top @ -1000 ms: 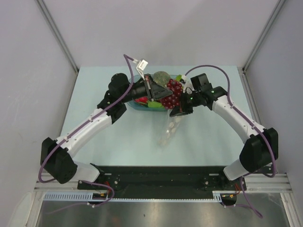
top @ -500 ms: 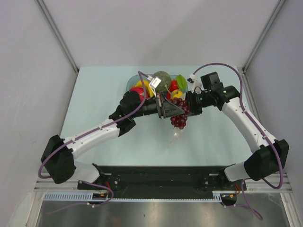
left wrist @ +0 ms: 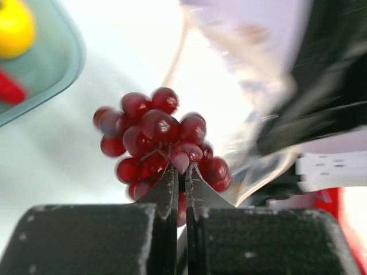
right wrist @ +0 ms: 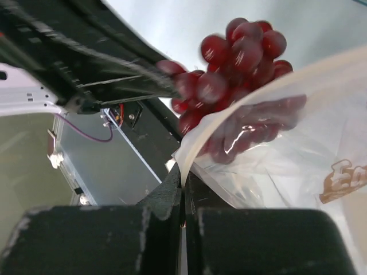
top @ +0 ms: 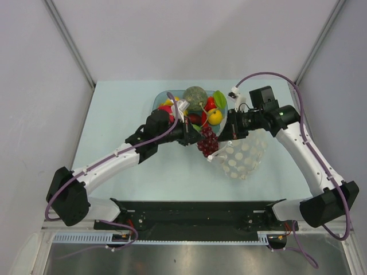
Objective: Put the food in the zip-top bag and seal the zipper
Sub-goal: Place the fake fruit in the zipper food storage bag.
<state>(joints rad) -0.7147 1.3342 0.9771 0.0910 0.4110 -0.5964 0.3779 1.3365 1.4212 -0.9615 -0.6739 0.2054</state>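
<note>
My left gripper (top: 195,135) is shut on the stem of the bunch of dark red grapes (top: 207,141) and holds it at the mouth of the zip-top bag (top: 243,157); the grapes are in the middle of the left wrist view (left wrist: 157,143). My right gripper (top: 230,134) is shut on the bag's mouth edge with the zipper strip (right wrist: 229,123) and holds the dotted bag up and spread open. In the right wrist view the grapes (right wrist: 238,63) sit partly behind the clear plastic. The grey-green bumpy ball (top: 195,95) lies in the blue bowl (top: 160,99).
The blue bowl at the back centre also holds a yellow round fruit (top: 215,117), red and green toy pieces and a yellow piece. A black rail (top: 195,209) runs along the table's near edge.
The left gripper has carried the grapes from over the bowl down to the bag's mouth. The right gripper has lifted the bag, which now hangs spread open to the right.
</note>
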